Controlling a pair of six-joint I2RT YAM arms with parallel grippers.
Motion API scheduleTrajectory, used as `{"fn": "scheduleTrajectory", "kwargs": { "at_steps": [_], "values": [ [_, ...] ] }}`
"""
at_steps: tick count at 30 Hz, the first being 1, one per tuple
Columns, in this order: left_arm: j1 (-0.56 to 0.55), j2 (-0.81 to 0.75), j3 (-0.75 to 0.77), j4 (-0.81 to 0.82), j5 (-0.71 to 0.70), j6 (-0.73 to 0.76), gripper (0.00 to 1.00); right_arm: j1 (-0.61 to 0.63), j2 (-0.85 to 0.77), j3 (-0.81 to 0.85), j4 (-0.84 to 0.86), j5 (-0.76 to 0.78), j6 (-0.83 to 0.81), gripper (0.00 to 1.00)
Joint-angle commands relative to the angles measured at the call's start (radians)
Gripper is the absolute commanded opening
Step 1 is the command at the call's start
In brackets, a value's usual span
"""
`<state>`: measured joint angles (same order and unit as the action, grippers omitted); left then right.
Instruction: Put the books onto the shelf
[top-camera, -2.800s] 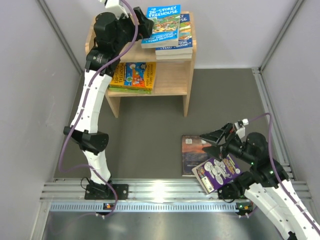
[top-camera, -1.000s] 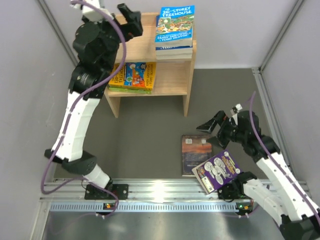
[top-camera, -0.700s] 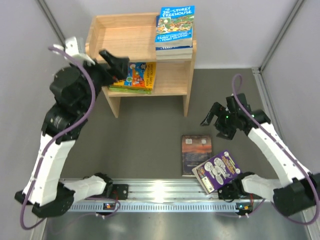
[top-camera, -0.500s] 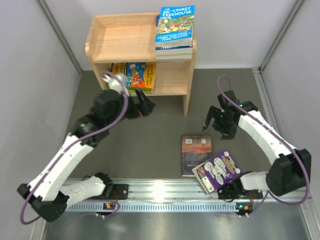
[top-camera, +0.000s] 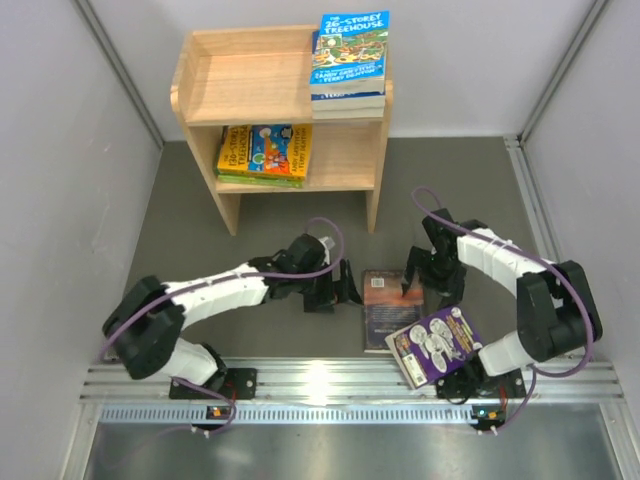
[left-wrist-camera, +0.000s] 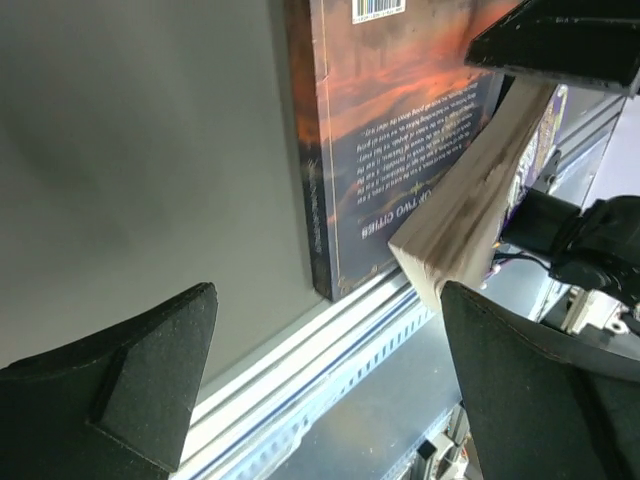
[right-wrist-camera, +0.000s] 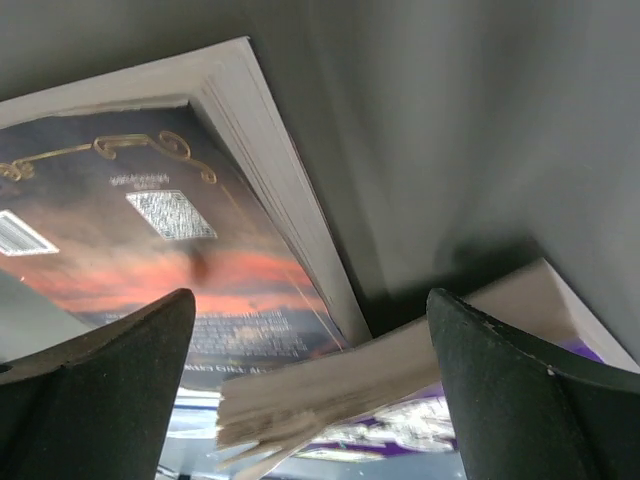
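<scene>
A dark grey desk (top-camera: 280, 250) sits boxed in by pale grey walls (top-camera: 60, 150). On it lies a dark brown paperback with a sunset-coloured cover (top-camera: 388, 305), flat. A purple paperback with cartoon figures (top-camera: 435, 345) lies askew across the brown book's near right corner, resting on it.

Beyond the brown book and to its left, against the far wall, stands the small two-tier light wood shelf (top-camera: 250, 85). The shelf's top tier carries a stack topped by a blue-covered book (top-camera: 350, 50), and its lower tier carries a flat pile of yellow and orange books (top-camera: 265, 150).

The left tool (top-camera: 345, 290) is low, just beside the brown book's left edge, spread wide and holding nothing. The right tool (top-camera: 425, 288) is at the brown book's far right edge, also spread wide and empty.
</scene>
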<state>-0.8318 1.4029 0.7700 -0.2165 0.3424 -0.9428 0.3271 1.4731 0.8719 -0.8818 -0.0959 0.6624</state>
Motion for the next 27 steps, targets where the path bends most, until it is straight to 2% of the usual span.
{"fn": "scheduleTrajectory", "kwargs": {
  "at_steps": [1,5,8,9,11,12,14,18,20,24,27],
  "values": [
    [-0.041,0.153,0.052,0.237,0.070,-0.054,0.99,0.016,0.028,-0.040,0.131,-0.080,-0.009,0.98],
    [-0.070,0.339,0.092,0.331,0.096,-0.129,0.99,0.023,0.078,-0.094,0.230,-0.203,-0.006,0.95],
    [-0.079,0.442,0.081,0.474,0.116,-0.219,0.99,0.023,0.099,-0.157,0.346,-0.280,0.016,0.81],
    [-0.082,0.468,0.056,0.521,0.135,-0.250,0.99,0.024,0.105,-0.190,0.415,-0.347,0.023,0.66],
    [-0.087,0.482,0.016,0.659,0.148,-0.327,0.99,0.030,0.134,-0.209,0.457,-0.410,0.034,0.42],
    [-0.087,0.484,0.000,0.696,0.148,-0.349,0.99,0.039,0.154,-0.211,0.471,-0.422,0.028,0.20],
    [-0.087,0.473,-0.047,0.803,0.148,-0.402,0.99,0.047,0.164,-0.208,0.475,-0.442,0.003,0.01],
    [-0.084,0.398,-0.083,0.850,0.133,-0.410,0.91,0.050,0.119,-0.197,0.478,-0.473,-0.012,0.00],
    [-0.076,0.364,-0.068,0.809,0.129,-0.384,0.88,0.050,0.090,-0.183,0.480,-0.505,-0.007,0.00],
    [-0.053,0.216,-0.022,0.552,0.099,-0.300,0.88,0.050,-0.061,-0.111,0.488,-0.538,0.028,0.00],
    [-0.027,0.078,-0.008,0.421,0.049,-0.228,0.90,0.049,-0.169,-0.042,0.497,-0.551,0.074,0.00]
  ]
}}
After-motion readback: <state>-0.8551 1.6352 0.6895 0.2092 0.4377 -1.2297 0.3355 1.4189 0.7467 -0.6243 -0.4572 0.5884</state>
